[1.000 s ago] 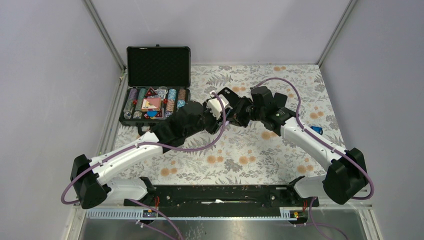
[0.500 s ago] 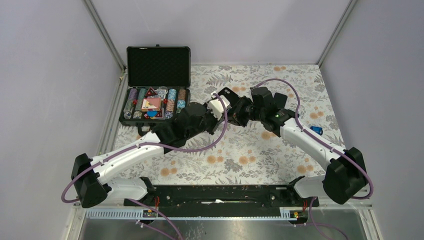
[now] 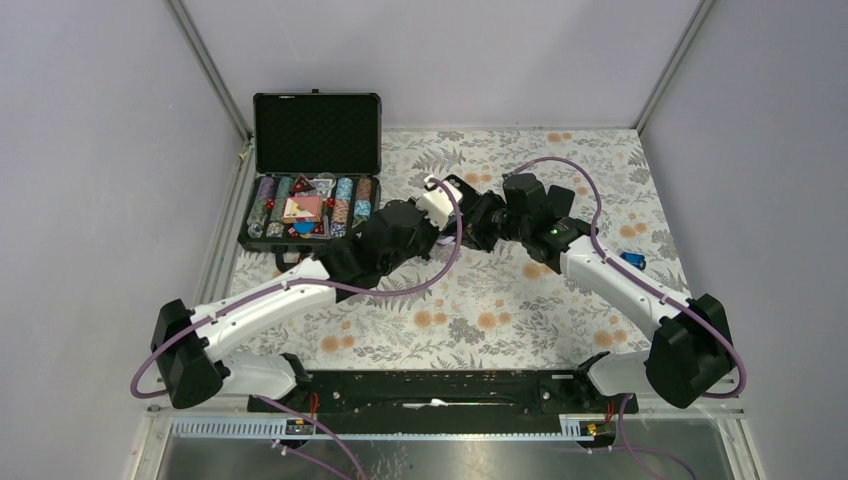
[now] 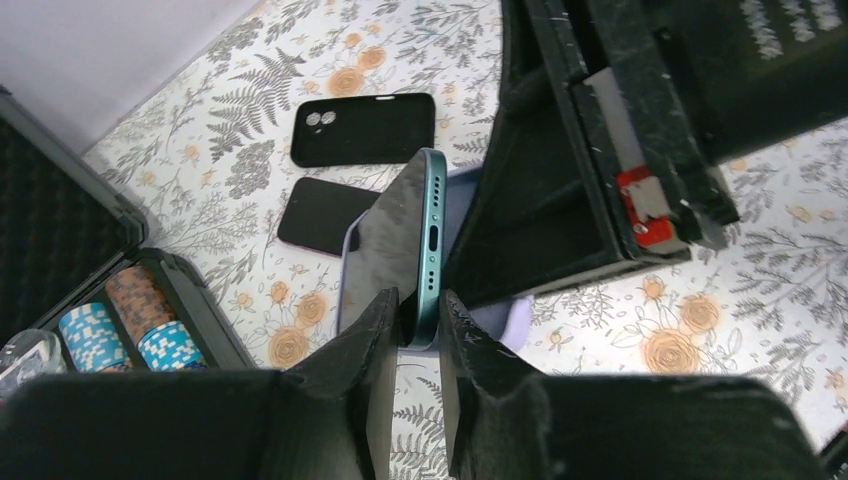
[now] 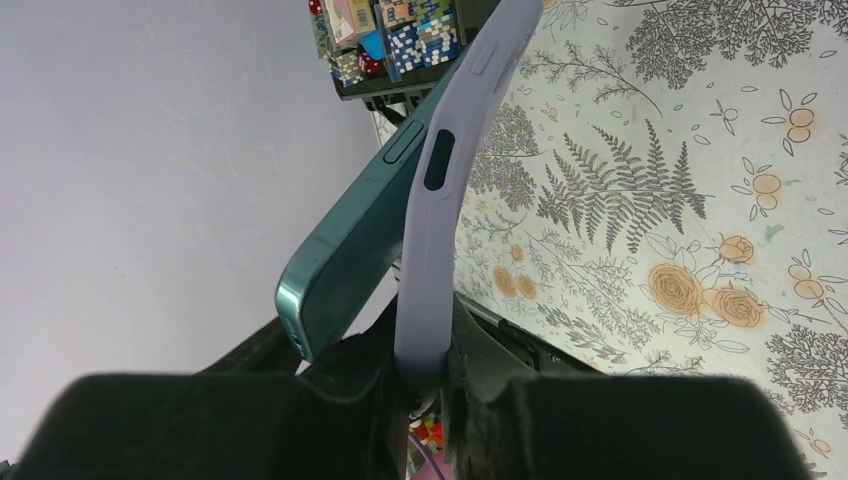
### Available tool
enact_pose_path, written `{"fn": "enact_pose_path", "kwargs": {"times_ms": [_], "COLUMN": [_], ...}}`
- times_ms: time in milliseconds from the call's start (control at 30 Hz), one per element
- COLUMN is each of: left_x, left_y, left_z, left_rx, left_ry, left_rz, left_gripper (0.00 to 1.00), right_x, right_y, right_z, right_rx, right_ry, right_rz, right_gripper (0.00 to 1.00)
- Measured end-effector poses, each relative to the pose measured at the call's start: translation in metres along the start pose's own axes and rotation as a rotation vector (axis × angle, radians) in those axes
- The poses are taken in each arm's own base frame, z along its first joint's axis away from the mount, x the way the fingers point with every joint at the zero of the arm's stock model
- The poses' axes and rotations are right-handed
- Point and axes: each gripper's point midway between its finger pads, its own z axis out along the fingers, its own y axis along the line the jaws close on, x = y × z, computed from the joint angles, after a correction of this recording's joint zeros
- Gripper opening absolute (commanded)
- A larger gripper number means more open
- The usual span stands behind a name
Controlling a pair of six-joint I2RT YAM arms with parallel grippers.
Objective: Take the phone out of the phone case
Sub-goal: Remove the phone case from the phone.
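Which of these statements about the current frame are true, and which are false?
1. The left gripper is closing on the teal phone. True.
2. The right gripper is open and empty. False: it is shut on the lavender case.
3. The phone sits fully inside the lavender case. False: one end stands clear of it.
4. A black phone case lies flat on the table. True.
5. The chip case is closed. False: its lid stands open.
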Motion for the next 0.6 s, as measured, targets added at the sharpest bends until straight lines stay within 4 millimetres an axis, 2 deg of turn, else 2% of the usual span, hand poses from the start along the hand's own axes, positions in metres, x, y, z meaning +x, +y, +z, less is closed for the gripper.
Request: {"fn": "enact_pose_path", "kwargs": {"times_ms": [300, 400, 467, 600], "left_x": [0.004, 0.003, 0.003, 0.005], "left_y": [0.007, 0.008, 0.01, 0.016], "left_z": [0.013, 0.015, 0.016, 0.015], "left_rx": [-0.068, -0.075, -0.08, -0.089], "left_ry": [0.041, 0.052, 0.06, 0.08], "left_rz": [-0.018, -0.015, -0.005, 0.023], "left_gripper": [0.18, 0.11, 0.0, 0.0], "right_x": [0.0, -0.002, -0.002, 0.0], "right_y": [0.001, 0.001, 0.0, -0.004], "right_z": [0.0, 0.0, 0.0, -0.001], "right_rx": [-0.003, -0.002, 0.001, 0.017], "right_ry": [0.0, -0.003, -0.003, 0.008], "right_rz": [0.007, 0.011, 0.014, 0.019], "right_gripper": [0.0, 0.0, 0.0, 0.0]}}
